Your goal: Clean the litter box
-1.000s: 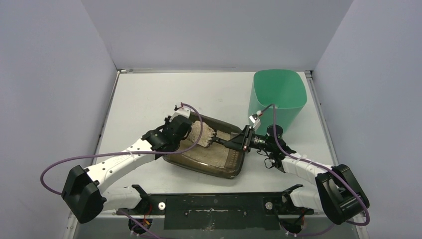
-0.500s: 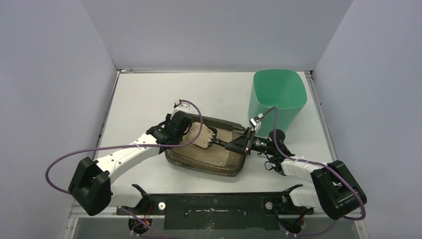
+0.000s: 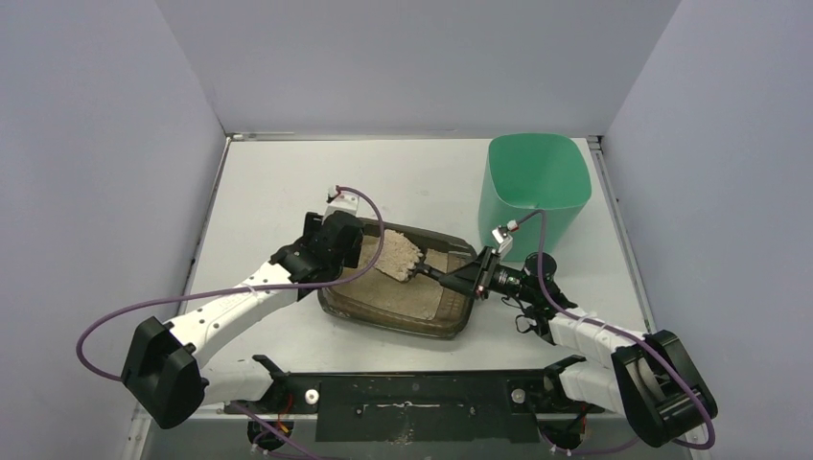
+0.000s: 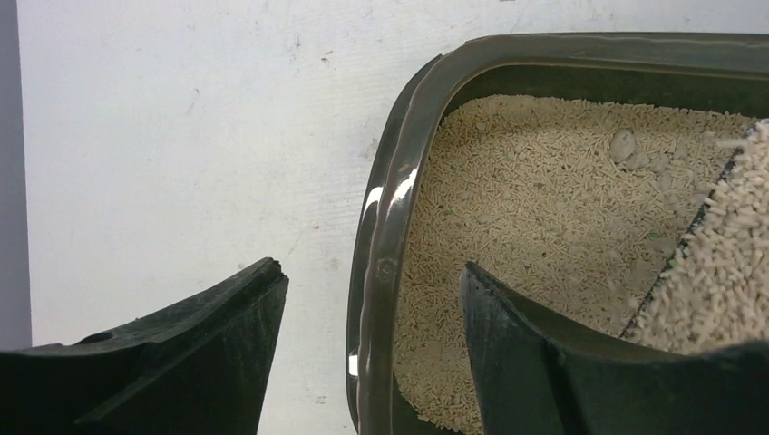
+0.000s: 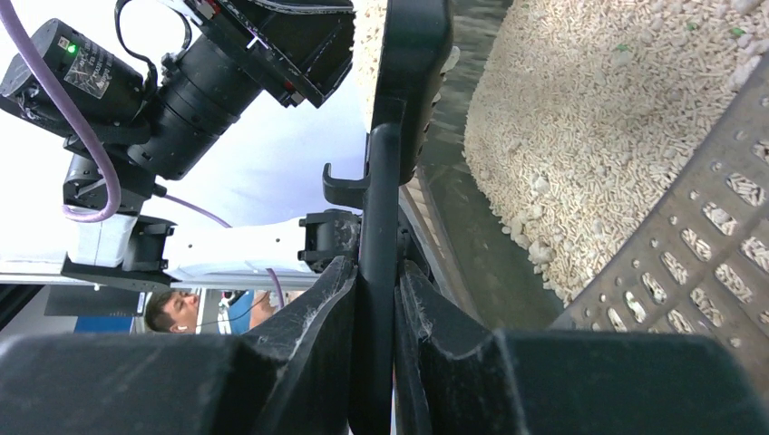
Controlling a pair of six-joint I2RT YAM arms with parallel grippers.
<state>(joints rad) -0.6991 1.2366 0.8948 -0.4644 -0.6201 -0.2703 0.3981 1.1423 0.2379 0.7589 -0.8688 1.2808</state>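
Note:
The litter box (image 3: 391,324), a shallow dark tray of beige granules, lies mid-table. My left gripper (image 3: 337,251) is open astride its left rim (image 4: 385,208), one finger outside over the table, the other (image 4: 508,344) inside above the litter, neither touching the rim. My right gripper (image 3: 472,278) is shut on the handle (image 5: 379,208) of a black scoop (image 3: 403,257). The scoop is heaped with granules and held above the litter in the box's left half. Its loaded edge (image 4: 725,263) shows at the right of the left wrist view.
A mint-green bin (image 3: 534,187) stands at the back right, just beyond the right arm. A perforated panel (image 5: 689,254) lies in the box's right end. Walls enclose the table on the left, back and right.
My left gripper has opened off the box's left rim. The box now lies flatter. The right gripper keeps the loaded scoop, shifted a little.

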